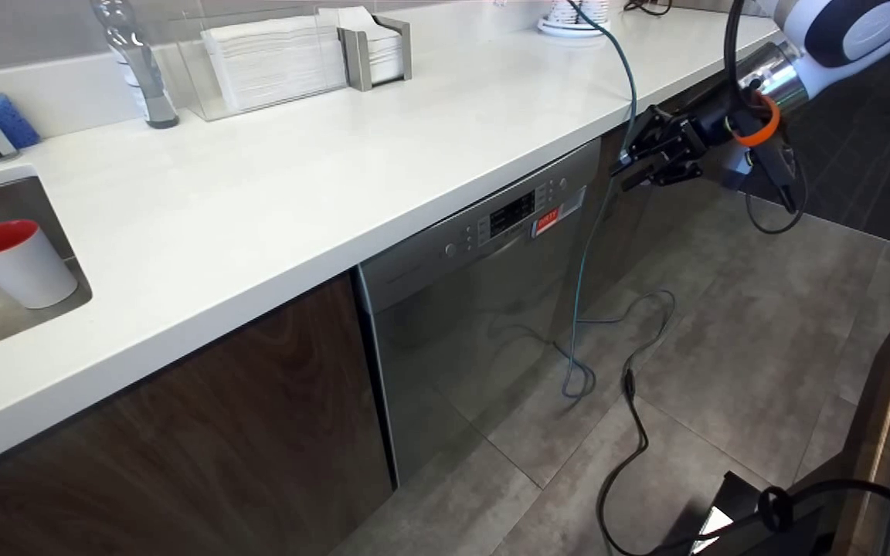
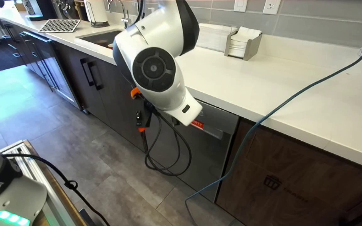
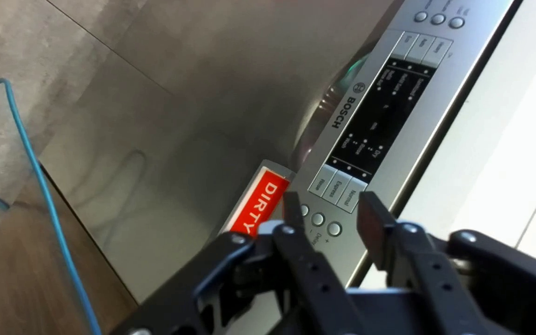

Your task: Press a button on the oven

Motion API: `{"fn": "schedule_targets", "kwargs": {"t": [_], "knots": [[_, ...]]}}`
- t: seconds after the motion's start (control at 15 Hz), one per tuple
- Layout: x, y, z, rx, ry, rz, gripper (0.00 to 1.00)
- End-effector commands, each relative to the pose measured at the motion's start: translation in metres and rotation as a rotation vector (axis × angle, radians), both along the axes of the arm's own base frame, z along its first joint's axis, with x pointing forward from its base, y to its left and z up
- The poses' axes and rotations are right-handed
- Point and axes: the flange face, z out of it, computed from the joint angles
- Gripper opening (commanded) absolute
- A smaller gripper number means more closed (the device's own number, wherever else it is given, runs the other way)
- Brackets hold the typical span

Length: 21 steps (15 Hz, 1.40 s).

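Note:
The dishwasher (image 1: 484,324) is the appliance with a brushed steel front under the counter; its front also shows in an exterior view (image 2: 211,150). In the wrist view its control strip has a dark display (image 3: 382,116), flat rectangular buttons (image 3: 338,186) and round buttons (image 3: 318,219). The display shows no lit red digits. My gripper (image 3: 329,204) is open and empty, with a gap between the fingers over the round buttons. In an exterior view the gripper (image 1: 624,174) is in front of the counter edge, apart from the panel. The arm hides it in an exterior view.
A red DIRTY label (image 3: 259,202) sits on the dishwasher front below the panel. The white counter (image 1: 298,185) overhangs it. A blue cable (image 1: 580,286) hangs in front of the appliance. A napkin holder (image 1: 375,54) and a cup (image 1: 24,266) in the sink stand farther off.

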Motion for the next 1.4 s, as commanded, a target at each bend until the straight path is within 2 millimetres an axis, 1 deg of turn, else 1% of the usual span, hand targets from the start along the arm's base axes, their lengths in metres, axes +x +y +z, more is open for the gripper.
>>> {"fn": "schedule_targets", "kwargs": {"t": [0.0,0.07,0.13,0.4,0.67,0.87,1.33], "knots": [[0.020,-0.003,-0.024,0.038,-0.039,-0.058,0.07],[0.025,-0.003,-0.029,0.050,-0.044,-0.071,0.01],[0.029,-0.001,-0.034,0.057,-0.047,-0.085,0.00],[0.048,0.000,-0.056,0.083,-0.061,-0.139,0.00],[0.063,-0.006,-0.071,0.085,-0.076,-0.200,0.00],[0.070,-0.010,-0.075,0.085,-0.087,-0.238,0.00],[0.075,-0.019,-0.075,0.082,-0.110,-0.292,0.00]]}}
